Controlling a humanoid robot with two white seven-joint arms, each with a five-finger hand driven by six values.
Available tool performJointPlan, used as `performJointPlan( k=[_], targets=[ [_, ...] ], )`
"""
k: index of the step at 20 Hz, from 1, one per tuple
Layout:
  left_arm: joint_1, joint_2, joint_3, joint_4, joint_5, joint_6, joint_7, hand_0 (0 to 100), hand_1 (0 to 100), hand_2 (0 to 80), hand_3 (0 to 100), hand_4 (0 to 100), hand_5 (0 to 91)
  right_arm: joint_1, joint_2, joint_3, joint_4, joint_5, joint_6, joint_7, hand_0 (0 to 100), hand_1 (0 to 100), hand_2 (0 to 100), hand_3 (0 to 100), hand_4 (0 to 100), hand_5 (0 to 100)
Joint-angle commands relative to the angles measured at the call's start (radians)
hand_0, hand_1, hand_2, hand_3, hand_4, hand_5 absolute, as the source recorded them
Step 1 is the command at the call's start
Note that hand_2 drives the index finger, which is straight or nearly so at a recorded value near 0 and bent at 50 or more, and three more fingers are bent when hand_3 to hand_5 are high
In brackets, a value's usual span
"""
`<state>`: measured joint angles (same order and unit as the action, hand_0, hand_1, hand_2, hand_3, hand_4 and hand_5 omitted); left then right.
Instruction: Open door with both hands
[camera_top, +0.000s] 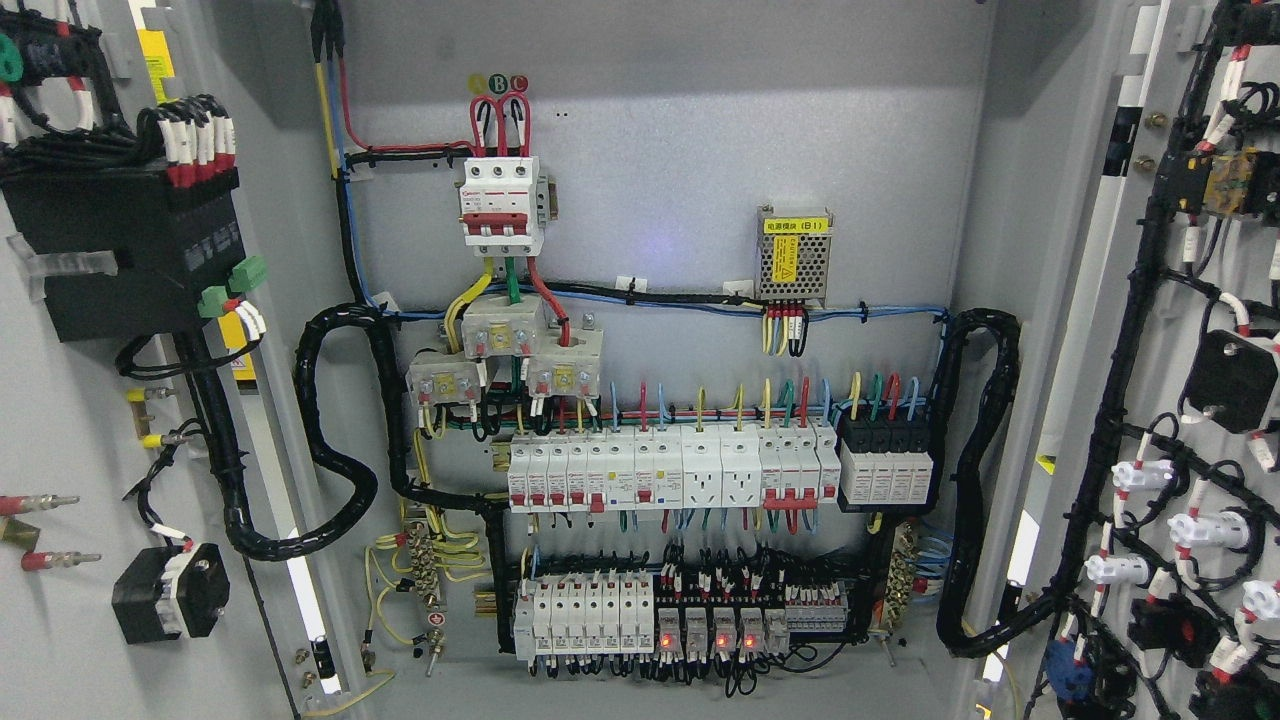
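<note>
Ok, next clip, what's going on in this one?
Nothing is being handled right now: neither robot hand is in view. The head camera looks straight into an electrical cabinet with both doors swung wide, the left door and right door showing their wired inner faces. Inside, the back panel carries a red-and-white main breaker, rows of small breakers and relays with red lights. The opening looks done.

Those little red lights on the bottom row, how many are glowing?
3, on the relays of the bottom rail: red lights at and. Wiring may hide others.
</note>
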<state>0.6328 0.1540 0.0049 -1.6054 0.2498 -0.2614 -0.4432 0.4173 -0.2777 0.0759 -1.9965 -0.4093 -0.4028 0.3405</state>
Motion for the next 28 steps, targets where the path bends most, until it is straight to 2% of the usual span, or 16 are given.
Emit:
performJointPlan(
  k=[1, 3, 6, 9, 11, 14, 17, 21, 24, 28],
  targets=[
    [-0.044, 0.027, 0.104, -0.340, 0.000, 0.001, -0.065, 25, 16, 0.0, 0, 0, 0.0, 0.092, -0.032, -0.157, -0.088, 0.000, -0.071, 0.003, 21, 11, 0, 0, 0, 0],
    [-0.062, 0.024, 0.104, -0.360, 0.002, -0.001, -0.068, 22, 14, 0.0, 0, 0, 0.0, 0.095, -0.032, -0.159, -0.088, 0.001, -0.143, 0.003, 21, 11, 0, 0, 0, 0],
    [-0.091, 0.027, 0.106, -0.393, 0.016, -0.006, -0.077, 19, 12, 0.0, 0, 0, 0.0, 0.098, -0.031, -0.175, -0.090, 0.000, -0.189, 0.002, 21, 11, 0, 0, 0, 0],
    [-0.137, 0.027, 0.121, -0.418, 0.017, -0.013, -0.085, 16, 9, 0.0, 0, 0, 0.0, 0.095, -0.028, -0.182, -0.091, 0.001, -0.264, 0.003, 21, 11, 0, 0, 0, 0],
    [-0.173, 0.026, 0.130, -0.419, 0.022, -0.013, -0.085, 10, 4, 0.0, 0, 0, 0.0, 0.097, -0.035, -0.192, -0.091, 0.001, -0.287, 0.002, 21, 11, 0, 0, 0, 0],
    [-0.185, 0.027, 0.142, -0.427, 0.045, -0.015, -0.086, 7, 2, 0.0, 0, 0, 0.0, 0.084, -0.032, -0.214, -0.094, 0.000, -0.292, 0.002, 21, 11, 0, 0, 0, 0],
    [-0.183, 0.022, 0.164, -0.447, 0.049, -0.016, -0.118, 6, 1, 0.0, 0, 0, 0.0, 0.083, -0.035, -0.212, -0.096, 0.000, -0.291, 0.002, 21, 11, 0, 0, 0, 0],
    [-0.183, 0.025, 0.201, -0.449, 0.085, -0.045, -0.123, 4, 0, 0.0, 0, 0, 0.0, 0.055, -0.057, -0.220, -0.096, 0.000, -0.278, 0.002, 21, 11, 0, 0, 0, 0],
    [-0.182, 0.025, 0.231, -0.449, 0.126, -0.047, -0.135, 4, 0, 0.0, 0, 0, 0.0, 0.026, -0.055, -0.220, -0.096, 0.000, -0.277, 0.002, 21, 11, 0, 0, 0, 0],
    [-0.173, 0.026, 0.250, -0.455, 0.135, -0.061, -0.140, 2, 0, 0.0, 0, 2, 0.0, -0.009, -0.078, -0.220, -0.096, -0.008, -0.246, 0.000, 21, 11, 0, 0, 0, 0]
  ],
)
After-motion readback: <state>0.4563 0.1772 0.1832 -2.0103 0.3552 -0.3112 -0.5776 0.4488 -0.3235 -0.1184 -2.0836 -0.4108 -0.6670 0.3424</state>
